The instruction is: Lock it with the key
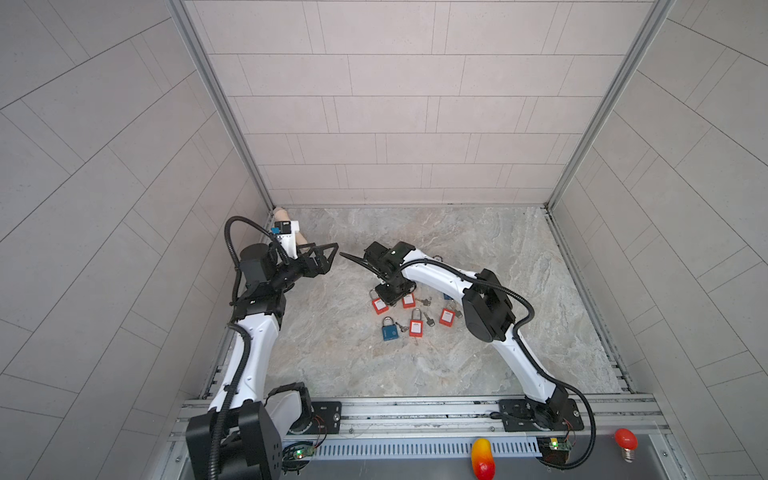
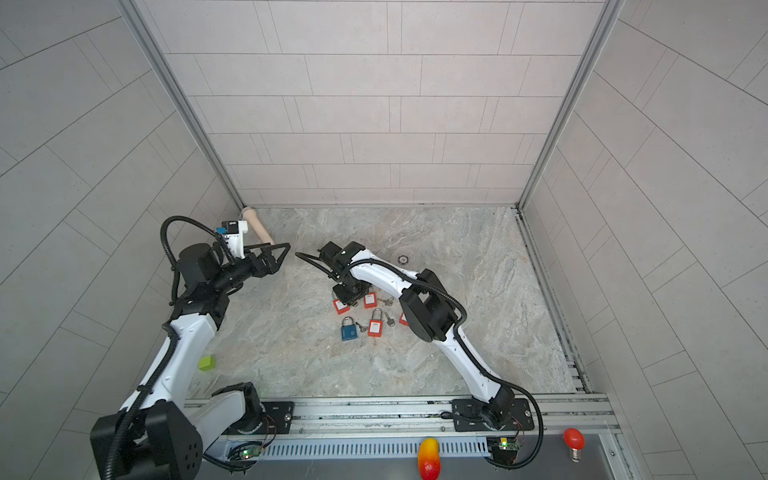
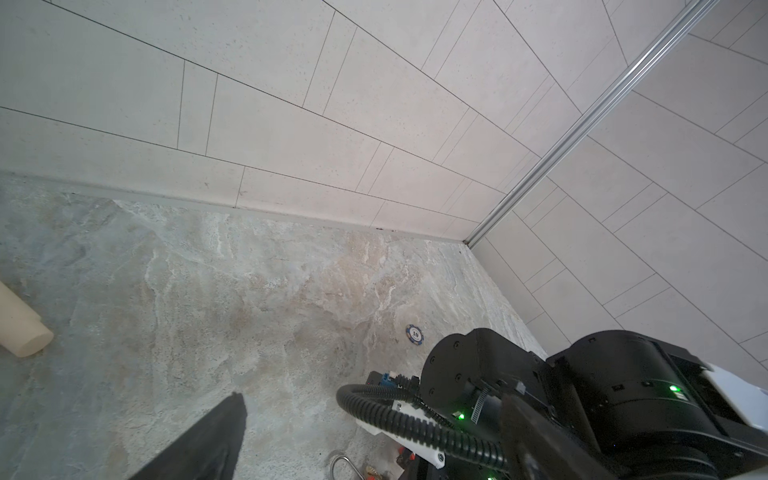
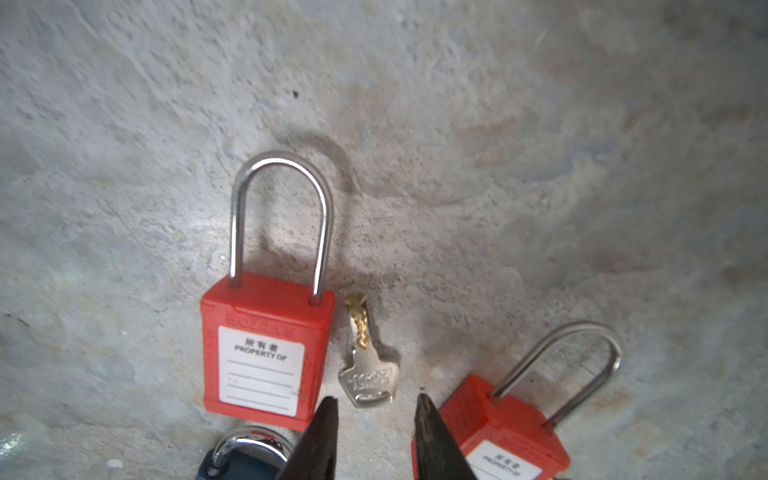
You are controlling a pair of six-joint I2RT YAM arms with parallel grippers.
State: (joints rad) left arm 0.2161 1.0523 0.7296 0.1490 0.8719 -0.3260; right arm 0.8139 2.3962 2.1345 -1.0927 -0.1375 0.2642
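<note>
1. Nearest the right wrist lens are the two black fingers (image 4: pixel 320 440) of my right hand (image 4: pixel 376 398). They stand a narrow way apart and grip nothing.
2. The key (image 4: pixel 368 374) lies flat on the desk (image 4: pixel 540 166). Its silver bow sits right at the gap between those tips, and its brass blade points away from them.
3. A red padlock (image 4: pixel 266 349) lies just beside the key, label up. Both legs of its shackle meet the body.
4. On the key's other side, a second red padlock (image 4: pixel 498 432) lies tilted, partly behind one finger. The top of a blue padlock (image 4: pixel 241 461) shows at the frame's edge, close against the first red one.
5. In both top views my right arm folds down over the cluster of padlocks at mid-desk, and its wrist hides the tips from above.
6. My left hand (image 1: pixel 322 257) hangs above the desk on the left, jaws wide and empty, well apart from the padlocks.
7. A cream cylinder (image 2: pixel 259 226) lies in the far left corner behind that hand.
8. A poker chip (image 2: pixel 402 259) rests beyond the right arm.
9. A green block (image 2: pixel 207 362) sits beside the left arm.
</note>
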